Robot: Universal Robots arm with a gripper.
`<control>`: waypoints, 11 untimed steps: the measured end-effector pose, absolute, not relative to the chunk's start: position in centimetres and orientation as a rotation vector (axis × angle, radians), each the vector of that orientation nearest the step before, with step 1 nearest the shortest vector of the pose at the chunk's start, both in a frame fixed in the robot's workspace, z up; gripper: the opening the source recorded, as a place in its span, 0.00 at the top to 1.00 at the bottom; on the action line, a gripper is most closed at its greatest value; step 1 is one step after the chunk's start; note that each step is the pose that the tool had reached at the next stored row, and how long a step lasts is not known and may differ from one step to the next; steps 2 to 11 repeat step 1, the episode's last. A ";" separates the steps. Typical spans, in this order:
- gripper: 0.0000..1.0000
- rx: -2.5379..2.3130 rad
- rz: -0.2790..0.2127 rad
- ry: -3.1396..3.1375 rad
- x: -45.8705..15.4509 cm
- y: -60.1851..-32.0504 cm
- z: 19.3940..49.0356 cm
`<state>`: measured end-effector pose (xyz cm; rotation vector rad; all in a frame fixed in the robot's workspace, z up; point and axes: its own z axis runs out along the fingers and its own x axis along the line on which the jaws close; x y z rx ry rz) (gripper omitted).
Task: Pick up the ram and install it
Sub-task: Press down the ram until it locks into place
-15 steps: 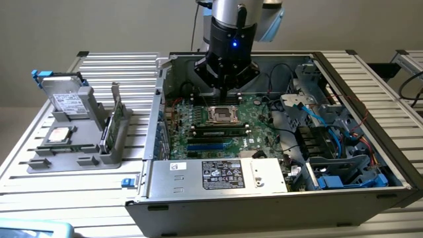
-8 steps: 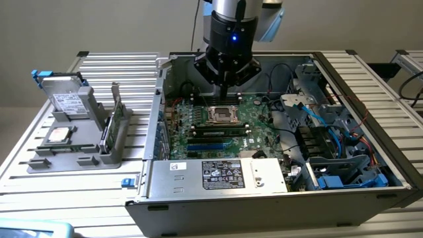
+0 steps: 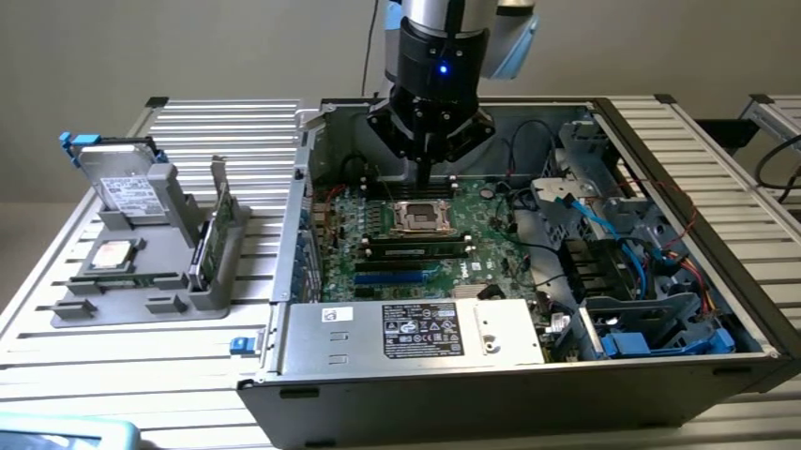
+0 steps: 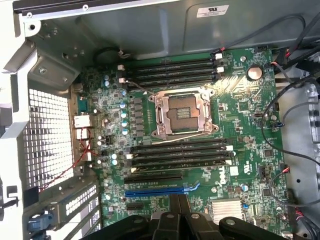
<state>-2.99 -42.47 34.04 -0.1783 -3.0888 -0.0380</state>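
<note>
The ram (image 3: 415, 251) is a long, thin, dark green stick with a small pale label. It stands on edge in a slot of the motherboard (image 3: 482, 225), just in front of the square CPU socket (image 3: 417, 217). From the wrist view it is a thin edge (image 4: 182, 165) in the lowest of the four long slots below the socket (image 4: 181, 113). My gripper (image 3: 426, 176) hangs inside the open computer case (image 3: 501, 375), above the board and near the socket. Its black fingers (image 4: 170, 220) are shut together with nothing between them, clear of the ram.
A grey parts tray (image 3: 138, 309) at the exterior view's left holds a hard drive (image 3: 126, 187), a square silver chip (image 3: 115, 253) and a tall green card (image 3: 216, 230). Blue and black cables (image 3: 601, 225) and drive bays fill the case's right side. A power supply (image 3: 419, 330) sits at the front.
</note>
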 end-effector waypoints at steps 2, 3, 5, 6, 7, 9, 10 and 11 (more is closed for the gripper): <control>0.89 -0.178 -0.038 -3.089 -3.0 -42.5 34.0; 0.89 -0.178 -0.038 -3.089 -3.0 -42.5 34.0; 0.89 -0.178 -0.038 -3.089 -3.0 -42.5 34.0; 0.89 -0.178 -0.038 -3.089 -3.0 -42.5 34.0; 0.89 -0.178 -0.038 -3.089 -3.0 -42.5 34.0; 0.89 -0.178 -0.038 -3.089 -3.0 -42.5 34.0; 0.89 -0.178 -0.038 -3.089 -3.0 -42.5 34.0; 0.89 -0.178 -0.038 -3.089 -3.0 -42.5 34.0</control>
